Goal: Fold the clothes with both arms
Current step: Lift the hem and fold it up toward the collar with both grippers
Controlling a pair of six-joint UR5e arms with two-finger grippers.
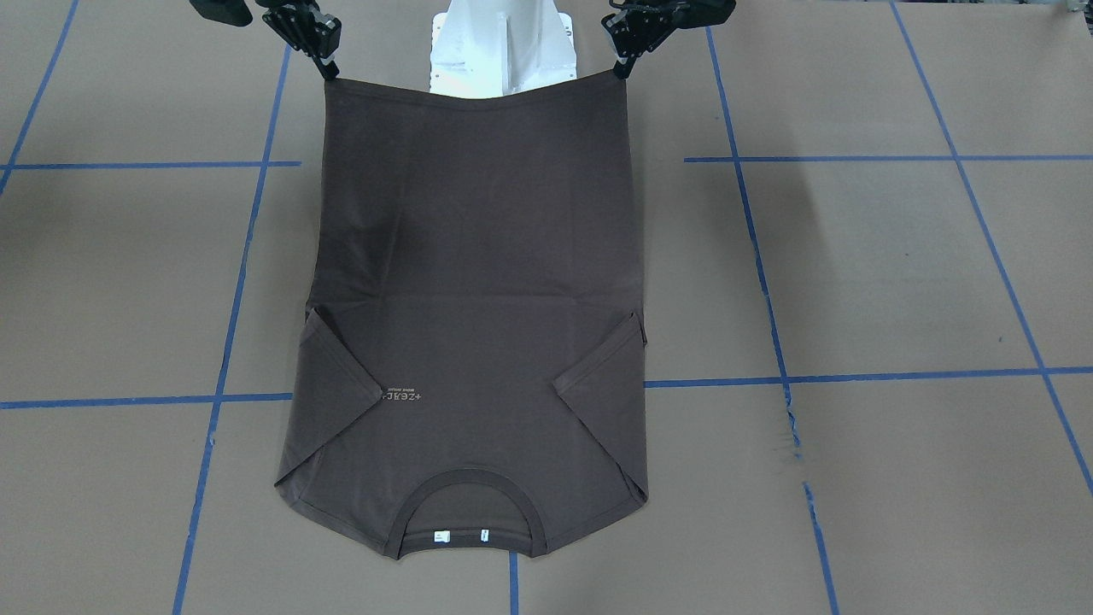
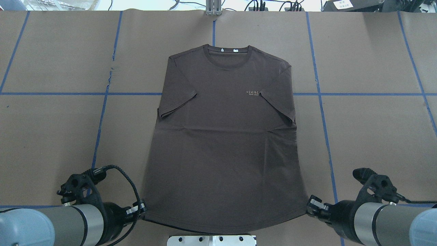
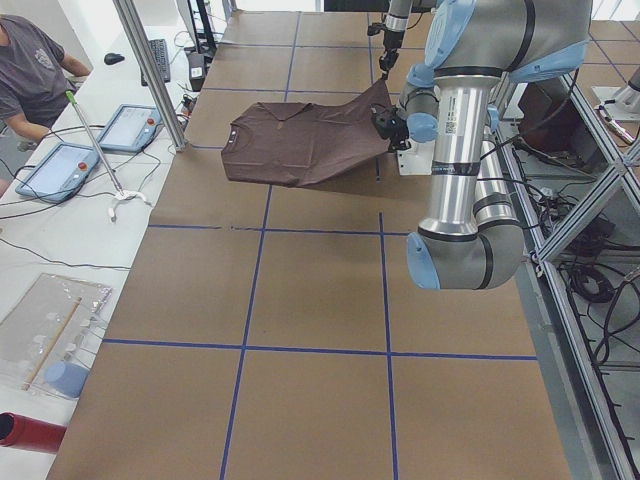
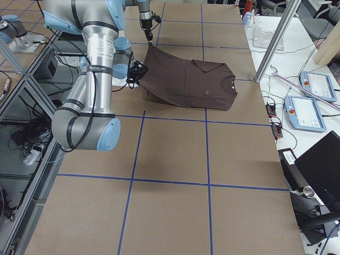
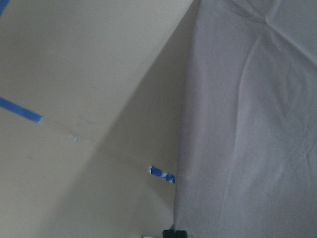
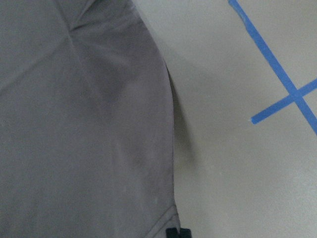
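Observation:
The dark brown-grey T-shirt [image 1: 478, 282] lies face up on the table, collar and white neck labels [image 2: 228, 50] at the far end, both sleeves folded in over the chest. Its hem end is lifted off the table toward the robot's base. My left gripper [image 1: 622, 70] is shut on one hem corner, and my right gripper [image 1: 330, 72] is shut on the other. From overhead, the left gripper [image 2: 142, 209] and right gripper [image 2: 309, 205] hold the hem stretched between them. Each wrist view shows cloth [image 5: 247, 124] [image 6: 84, 124] hanging from the pinched corner.
The white bolted pedestal [image 1: 504, 47] stands just behind the lifted hem. Blue tape lines [image 2: 102, 112] cross the brown table. A person [image 3: 35, 70] with tablets [image 3: 58, 170] sits past the far table edge.

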